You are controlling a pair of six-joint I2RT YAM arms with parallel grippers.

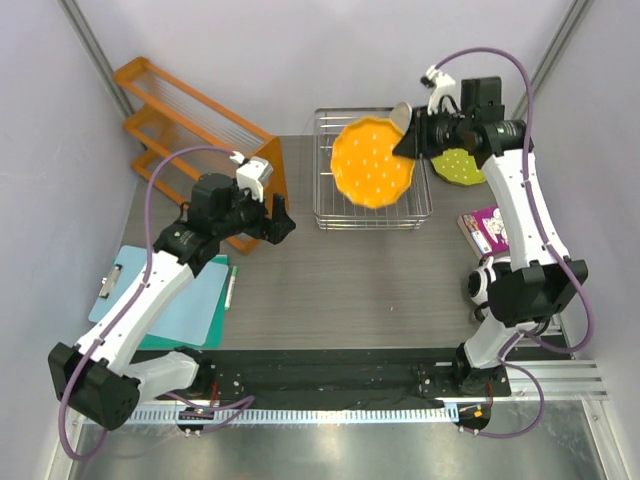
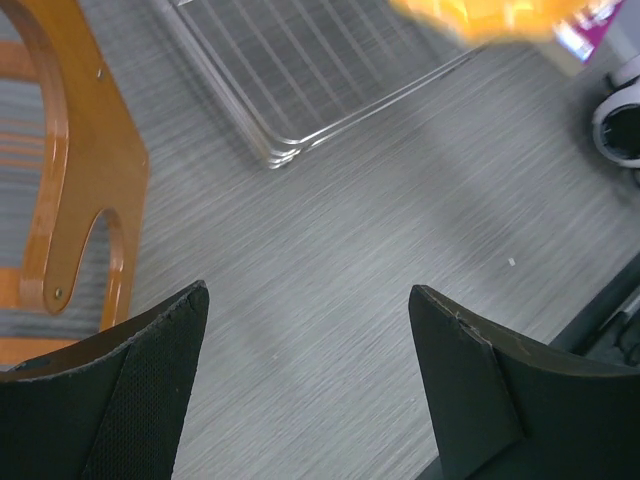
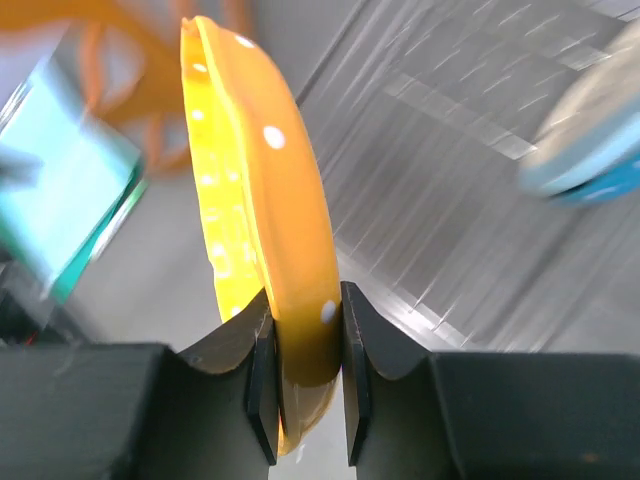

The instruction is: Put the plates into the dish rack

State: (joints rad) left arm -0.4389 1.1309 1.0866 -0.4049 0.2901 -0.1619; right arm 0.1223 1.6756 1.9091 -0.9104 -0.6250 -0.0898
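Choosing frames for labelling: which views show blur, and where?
Top external: sharp throughout. Left wrist: table grain crisp, orange plate at the top edge smeared. Right wrist: that plate sharp in the right claw, background streaked by motion blur.

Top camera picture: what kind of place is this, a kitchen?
Probably a robot test bench, not a real kitchen: the left arm and right arm are bolted to a grey table between plain walls, with a wire dish rack and dotted orange plate to practise on.
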